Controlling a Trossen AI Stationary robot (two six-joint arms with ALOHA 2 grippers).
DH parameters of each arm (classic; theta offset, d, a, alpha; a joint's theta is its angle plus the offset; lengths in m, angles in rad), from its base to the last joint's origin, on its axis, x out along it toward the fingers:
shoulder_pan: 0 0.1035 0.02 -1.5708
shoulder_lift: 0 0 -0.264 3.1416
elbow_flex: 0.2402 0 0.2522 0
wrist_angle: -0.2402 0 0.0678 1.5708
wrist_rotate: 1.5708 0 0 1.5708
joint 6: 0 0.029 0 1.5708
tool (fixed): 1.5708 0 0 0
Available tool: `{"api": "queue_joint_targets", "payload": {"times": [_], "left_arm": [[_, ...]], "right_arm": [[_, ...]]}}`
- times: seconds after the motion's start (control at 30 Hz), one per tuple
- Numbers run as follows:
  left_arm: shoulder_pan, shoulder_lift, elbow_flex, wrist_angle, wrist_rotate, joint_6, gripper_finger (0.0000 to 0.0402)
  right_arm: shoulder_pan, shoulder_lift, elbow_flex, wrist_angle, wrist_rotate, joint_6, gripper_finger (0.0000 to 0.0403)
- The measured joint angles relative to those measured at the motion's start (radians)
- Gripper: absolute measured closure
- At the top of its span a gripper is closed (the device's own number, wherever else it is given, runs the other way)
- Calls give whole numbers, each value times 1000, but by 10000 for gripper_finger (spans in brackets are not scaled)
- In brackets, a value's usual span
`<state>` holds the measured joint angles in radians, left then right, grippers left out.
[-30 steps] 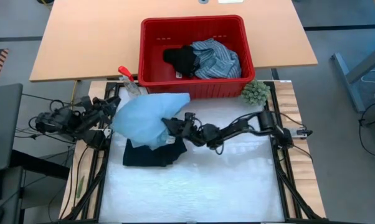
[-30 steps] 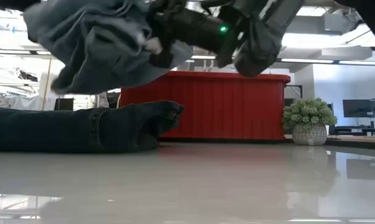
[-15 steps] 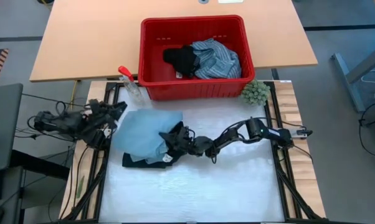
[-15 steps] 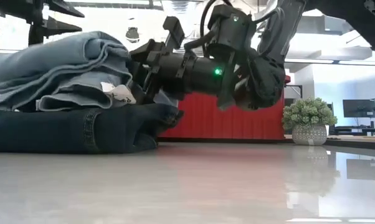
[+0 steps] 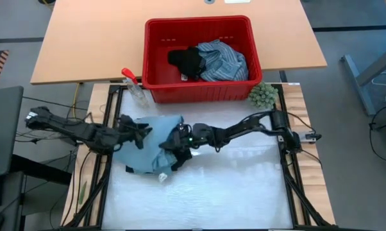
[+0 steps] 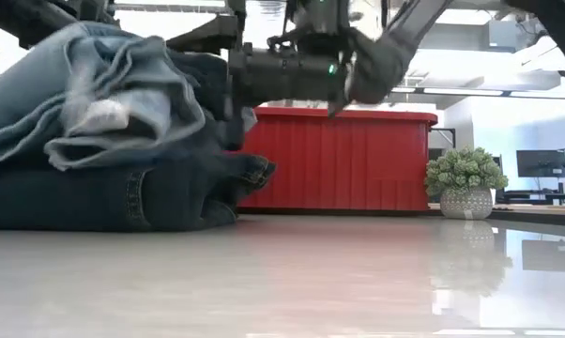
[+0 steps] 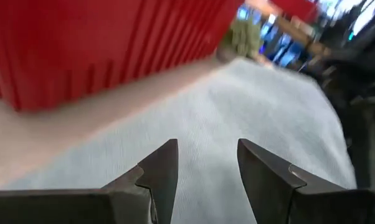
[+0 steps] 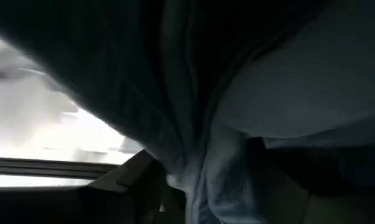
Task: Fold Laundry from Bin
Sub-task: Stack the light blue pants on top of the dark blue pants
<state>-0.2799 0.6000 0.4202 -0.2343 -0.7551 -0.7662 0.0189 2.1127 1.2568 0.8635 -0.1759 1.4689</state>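
jeans: light blue denim jeans bunched in a loose heap on the white mat, at about 9 o'clock from mat centre; a dark navy piece lies under them
bin: red bin at 12 o'clock of the mat, holds the striped shirt and a small black piece
left gripper: left gripper has its fingers apart with nothing between them; in the high view it sits at the heap's 9 o'clock edge
right gripper: right gripper is buried in the heap's 3 o'clock side; wrist view is filled with denim, cannot tell if the fingers are parted or gripping cloth
other: green potted plant at the bin's 4 o'clock corner, spray bottle at its 8 o'clock corner
step: judged mid-fold on the jeans, heap not flat yet
risk 1: cloth may snag on the right fingers when the arm pulls out, dragging the fold open
risk 2: heap is lumpy and stacked on the navy piece; a push from either side may shift both garments together
risk 3: left arm reaching in while the right one is inside the cloth could bump it
risk 4: a sweep toward 12 o'clock could tip the bottle
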Motion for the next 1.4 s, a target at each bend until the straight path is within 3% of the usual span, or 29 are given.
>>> {"api": "queue_joint_targets", "payload": {"times": [0.17,0.3,0.53,0.6,0.73,0.93,1.03,1.13,1.23,1.4], "left_arm": [[0,150,0,28,69,-42,249],[0,272,0,104,81,-50,249],[1,495,0,306,81,-49,249],[-3,525,0,339,54,-51,249],[-8,469,34,334,-13,25,249],[-25,259,117,341,47,285,249],[-67,154,116,251,110,217,249],[-122,90,62,152,177,91,249],[-167,88,-28,262,276,56,252],[-194,180,-164,433,286,-27,281]], "right_arm": [[-18,-149,0,-504,9,-212,151],[-57,-281,0,-801,20,-329,150],[-132,-459,-2,-1225,-119,-451,149],[-122,-505,-3,-1205,-101,-482,149],[-71,-558,1,-965,33,-525,149],[-22,-407,-2,-606,126,-657,162],[-3,-289,-2,-411,150,-728,205],[3,-201,-2,-321,187,-798,289],[-1,-135,-2,-288,281,-899,378],[-25,-49,0,-294,350,-971,380]]}}
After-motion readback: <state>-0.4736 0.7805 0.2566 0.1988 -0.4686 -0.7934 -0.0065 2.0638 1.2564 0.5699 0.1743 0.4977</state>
